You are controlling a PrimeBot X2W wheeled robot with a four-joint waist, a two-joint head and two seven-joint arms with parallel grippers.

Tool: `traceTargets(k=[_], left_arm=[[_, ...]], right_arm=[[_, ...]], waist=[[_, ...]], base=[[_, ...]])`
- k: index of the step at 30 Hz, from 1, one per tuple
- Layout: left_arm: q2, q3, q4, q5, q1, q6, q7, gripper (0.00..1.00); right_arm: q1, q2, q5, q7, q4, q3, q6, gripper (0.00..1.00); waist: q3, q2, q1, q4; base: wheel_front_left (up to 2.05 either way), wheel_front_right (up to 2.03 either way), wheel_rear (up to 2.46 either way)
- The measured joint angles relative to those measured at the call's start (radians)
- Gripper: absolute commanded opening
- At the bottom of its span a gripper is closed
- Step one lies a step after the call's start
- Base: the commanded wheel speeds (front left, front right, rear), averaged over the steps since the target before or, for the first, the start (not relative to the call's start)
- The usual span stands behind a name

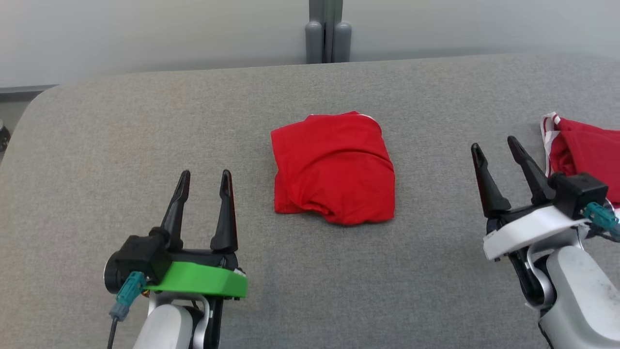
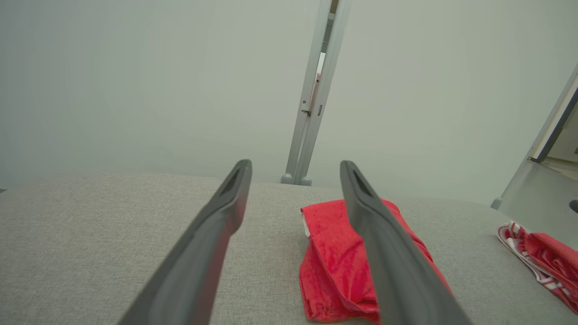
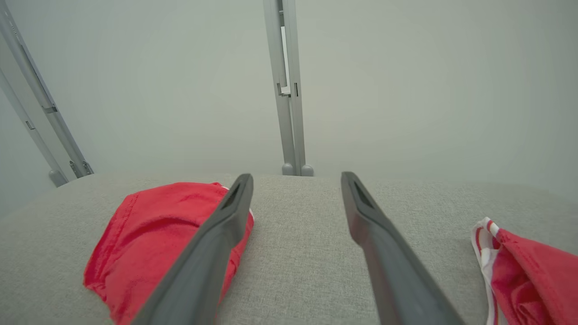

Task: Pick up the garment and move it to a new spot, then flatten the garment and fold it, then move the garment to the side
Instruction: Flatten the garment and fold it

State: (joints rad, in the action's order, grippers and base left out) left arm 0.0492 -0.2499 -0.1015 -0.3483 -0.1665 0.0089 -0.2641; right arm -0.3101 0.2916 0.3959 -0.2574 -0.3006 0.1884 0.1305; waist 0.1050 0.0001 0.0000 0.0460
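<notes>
My left tool hangs well above the near left part of the bench, its two dark fingers spread wide apart and pointing away from me, with nothing between them. My right tool hangs over the near right part, tilted a little to the left, its fingers spread just as wide and holding nothing. Neither tool touches any cloth.

The red garment lies in the middle of the grey fabric-covered bench, between my two tools and a little farther out than either. It is bunched into a rough, thick square with soft creases. One rounded fold runs along its near edge, and a thin sliver of white shows at its far right corner. Along my left wrist view it sits partly behind my right-hand finger. Along my right wrist view it sits partly behind the left-hand finger.

A second red garment with red-and-white striped trim lies crumpled at the right edge of the bench, just beyond my right tool and well apart from the first one.

Past the far edge of the bench stands a pale wall, with a grey upright post at its middle.
</notes>
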Motion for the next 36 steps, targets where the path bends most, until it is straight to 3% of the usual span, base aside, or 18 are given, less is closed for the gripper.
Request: traceTargets(k=[8, 18, 19, 20, 29, 36], left_arm=[[0.000, -0.008, -0.018, -0.001, 0.042, 0.001, 0.000, 1.00], [0.000, -0.028, -0.023, -0.005, 0.020, 0.000, 0.000, 1.00], [0.000, -0.033, -0.023, -0.007, 0.014, 0.000, 0.000, 1.00], [0.000, -0.040, -0.022, -0.011, 0.007, 0.000, 0.000, 1.00], [0.000, -0.123, -0.004, -0.052, -0.054, 0.023, 0.000, 1.00], [0.000, -0.200, 0.001, -0.089, -0.085, 0.045, 0.000, 1.00]], right_arm=[[0.099, -0.090, -0.108, -0.004, 0.075, -0.082, 0.000, 1.00], [0.086, -0.091, -0.129, -0.005, 0.103, -0.068, 0.000, 1.00], [0.076, -0.087, -0.130, -0.005, 0.103, -0.055, 0.000, 0.39], [0.063, -0.081, -0.130, -0.005, 0.104, -0.040, 0.000, 0.00], [-0.120, 0.014, -0.126, -0.005, 0.026, 0.187, 0.000, 0.00], [-0.283, 0.039, -0.106, -0.005, -0.165, 0.312, 0.000, 0.00]], waist=[[-0.005, 0.0000, 0.0000, -0.032], [0.028, 0.0000, 0.0000, -0.009], [0.034, 0.0000, 0.0000, -0.005], [0.042, 0.0000, 0.0000, 0.001], [0.114, 0.0000, 0.0000, 0.089], [0.169, 0.0000, 0.0000, 0.195]], base=[[0.00, 0.00, 0.00], [0.00, 0.00, 0.00], [0.00, 0.00, 0.00], [0.00, 0.00, 0.00], [0.00, 0.00, 0.00], [0.00, 0.00, 0.00]])
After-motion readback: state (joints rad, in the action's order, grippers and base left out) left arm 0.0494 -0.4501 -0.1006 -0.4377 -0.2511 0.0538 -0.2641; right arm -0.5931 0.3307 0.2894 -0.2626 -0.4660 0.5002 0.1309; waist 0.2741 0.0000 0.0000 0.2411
